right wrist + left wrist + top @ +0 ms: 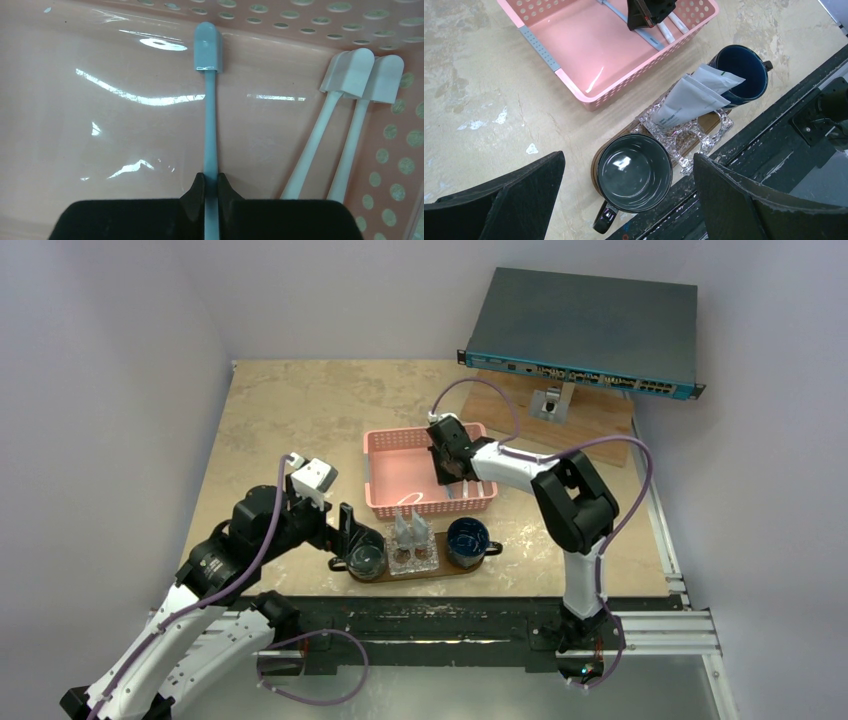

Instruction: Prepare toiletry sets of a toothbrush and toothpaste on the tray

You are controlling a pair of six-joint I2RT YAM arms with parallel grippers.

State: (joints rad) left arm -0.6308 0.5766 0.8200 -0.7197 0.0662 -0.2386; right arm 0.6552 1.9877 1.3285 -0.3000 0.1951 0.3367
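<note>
A light blue toothbrush (210, 115) lies lengthwise on the floor of the pink basket (100, 125), its capped head pointing away. My right gripper (211, 182) is shut on its handle, low inside the basket (400, 455). Two grey-white toothpaste tubes (689, 97) lean in a clear glass holder (689, 142) on the dark brown tray (596, 160). My left gripper (628, 165) hangs open above the dark grey mug (634, 172) at the tray's left end, with nothing between its fingers.
Two white toothbrushes (320, 145) lie against the basket's right wall. A blue mug (744, 72) stands at the tray's right end. A teal network switch (585, 330) rests on a wooden board at the back right. A black rail (450, 625) runs along the table's near edge.
</note>
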